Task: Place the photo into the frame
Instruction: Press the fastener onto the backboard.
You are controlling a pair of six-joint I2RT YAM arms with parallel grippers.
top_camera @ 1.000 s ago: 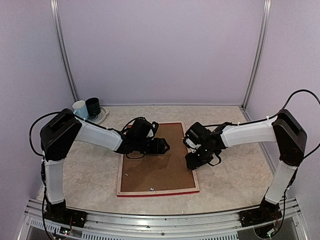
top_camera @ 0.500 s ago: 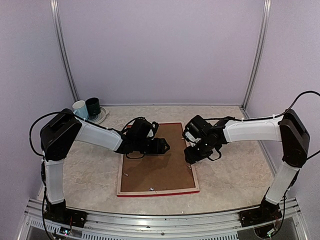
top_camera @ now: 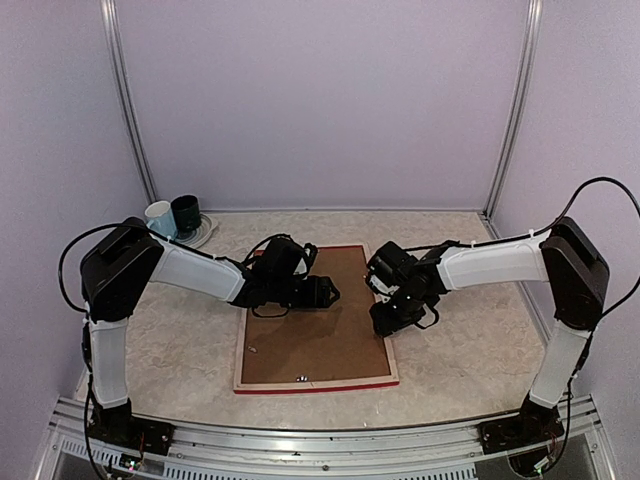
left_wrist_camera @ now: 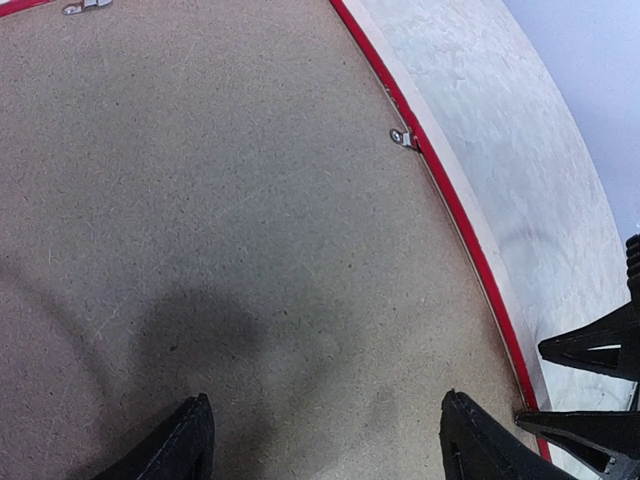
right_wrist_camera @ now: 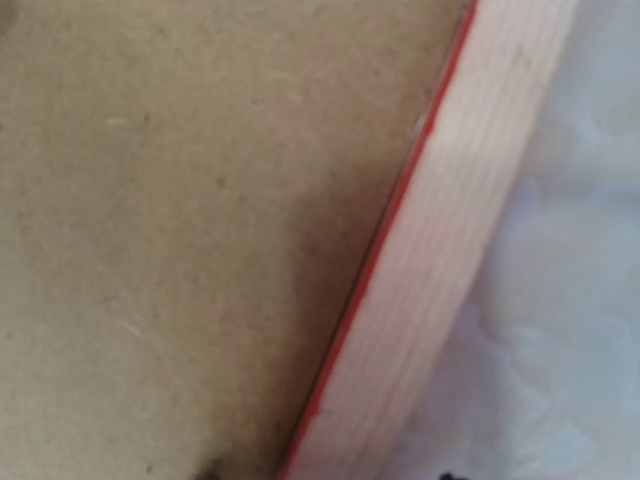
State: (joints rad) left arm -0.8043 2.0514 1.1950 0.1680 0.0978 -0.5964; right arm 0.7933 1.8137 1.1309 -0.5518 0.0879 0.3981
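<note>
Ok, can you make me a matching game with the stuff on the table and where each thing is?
Things:
1 backing board
2 cups
3 left gripper
4 right gripper

Places:
a far back on the left
b lying inside the frame
c at the frame's right edge
d over the backing board, fingers apart

Pairs: 1-b, 2-a, 3-d, 4-c

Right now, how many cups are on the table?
2. Both stand on a plate in the far left corner: a white cup on the left, a dark cup right beside it. Others may be hidden from view.
</note>
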